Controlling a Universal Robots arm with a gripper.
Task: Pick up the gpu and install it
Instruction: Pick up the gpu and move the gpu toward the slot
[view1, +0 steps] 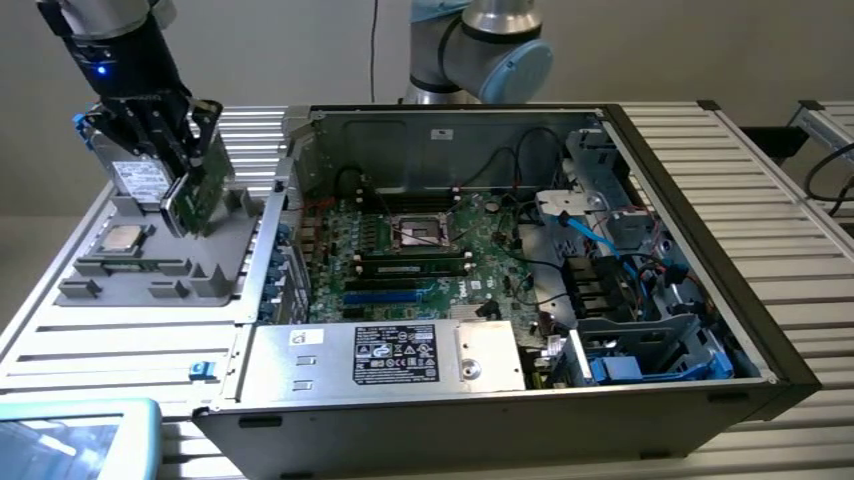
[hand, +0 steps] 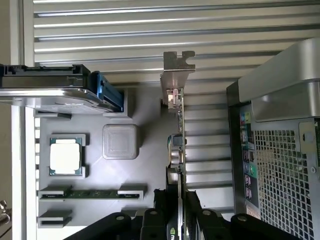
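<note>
**Card in my grip, above the parts tray**

I have the gpu (view1: 195, 192) pinched between my fingers (view1: 158, 135), one on each flat face, with my gripper (view1: 180, 150) closed on its upper edge. In the exterior view it hangs at ten o'clock from the motherboard (view1: 414, 260), over the grey tray (view1: 227, 275). The silver drive (view1: 134, 175) is just beside it at nine o'clock, and the processor (view1: 123, 238) sits at about seven.

I judge this to be the lift. It should go straight up along the card's own plane, because any sideways lean could drag the card against the tray's holder or the drive. The card already looks slightly tilted, so I would square it up while it is over the tray.

From my wrist the gpu (hand: 178, 150) shows edge-on, with its bracket (hand: 177, 70) at the far end. I cannot tell whether its lower edge has cleared the tray. The cooler face is turned away, and the slot it belongs in is lost among the board's connectors.
</note>
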